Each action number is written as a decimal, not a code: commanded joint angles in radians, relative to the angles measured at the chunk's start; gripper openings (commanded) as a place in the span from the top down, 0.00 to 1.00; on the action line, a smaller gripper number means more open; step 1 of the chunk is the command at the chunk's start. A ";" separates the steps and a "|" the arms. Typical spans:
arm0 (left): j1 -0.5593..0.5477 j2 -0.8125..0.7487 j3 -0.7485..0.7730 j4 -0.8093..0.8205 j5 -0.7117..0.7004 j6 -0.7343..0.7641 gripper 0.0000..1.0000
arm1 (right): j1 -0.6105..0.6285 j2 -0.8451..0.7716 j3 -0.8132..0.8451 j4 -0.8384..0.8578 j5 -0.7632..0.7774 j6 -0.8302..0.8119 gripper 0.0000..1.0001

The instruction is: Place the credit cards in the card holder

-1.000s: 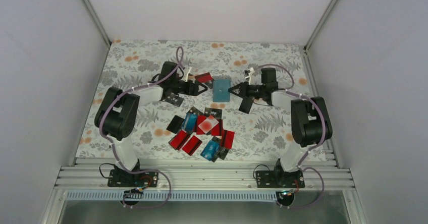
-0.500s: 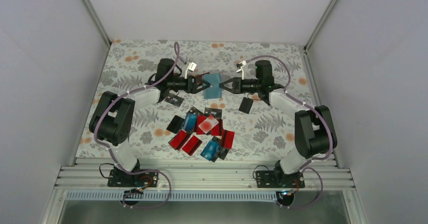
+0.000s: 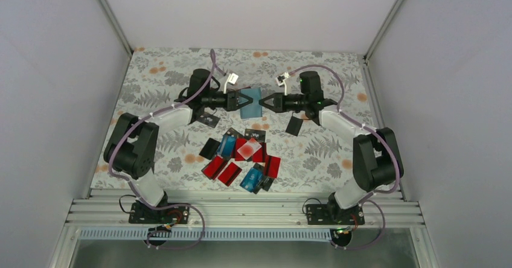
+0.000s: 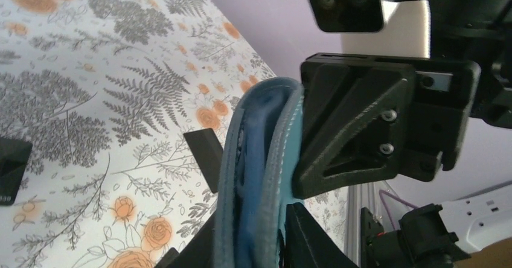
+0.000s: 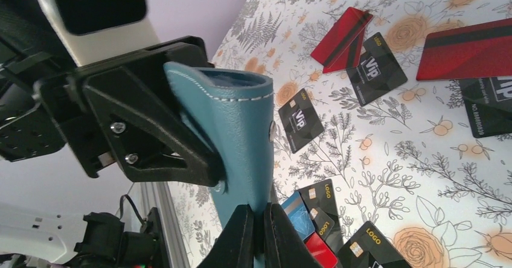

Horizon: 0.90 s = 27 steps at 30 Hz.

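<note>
1 card holder [image 3: 252, 108]. Cards, counted from the top view: 2 blue cards [image 3: 227, 145]. 6 black cards [image 3: 294, 125] show, 2 lying alone and 4 bunched with the other colours. At least 5 red cards [image 3: 229, 173], one of them paler than the rest. The bunched ones overlap, so the red and black counts may run short. 2 arms [image 3: 142, 141]. 1 tabletop [image 3: 169, 75].

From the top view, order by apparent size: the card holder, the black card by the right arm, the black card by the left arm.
1. card holder
2. black card by the right arm and black card by the left arm: alike, unranked.
</note>
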<state>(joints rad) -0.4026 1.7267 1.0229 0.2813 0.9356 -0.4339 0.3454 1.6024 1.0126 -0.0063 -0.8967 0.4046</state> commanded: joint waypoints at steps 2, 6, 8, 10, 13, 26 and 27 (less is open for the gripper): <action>-0.010 -0.058 0.019 0.020 0.026 0.005 0.86 | 0.015 -0.046 0.023 -0.045 0.056 -0.060 0.86; -0.010 -0.075 0.027 0.012 0.049 -0.004 0.96 | 0.014 -0.069 0.025 -0.059 0.078 -0.087 0.41; -0.010 -0.083 0.045 -0.019 0.063 0.002 0.98 | 0.012 -0.089 0.018 -0.065 0.101 -0.109 0.27; -0.010 -0.088 0.075 -0.073 0.082 0.029 0.97 | 0.008 -0.110 0.008 -0.075 0.119 -0.134 0.17; -0.010 -0.098 0.138 -0.188 0.109 0.097 0.98 | -0.001 -0.143 -0.018 -0.058 0.097 -0.156 0.12; -0.011 -0.127 0.258 -0.324 0.191 0.147 0.98 | -0.027 -0.212 -0.076 0.095 -0.224 -0.105 0.27; -0.012 -0.131 0.259 -0.322 0.196 0.147 0.98 | -0.028 -0.213 -0.074 0.102 -0.234 -0.098 0.30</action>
<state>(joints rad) -0.4110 1.6222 1.2568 -0.0219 1.0729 -0.3050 0.3218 1.4288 0.9382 0.0238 -1.0306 0.2874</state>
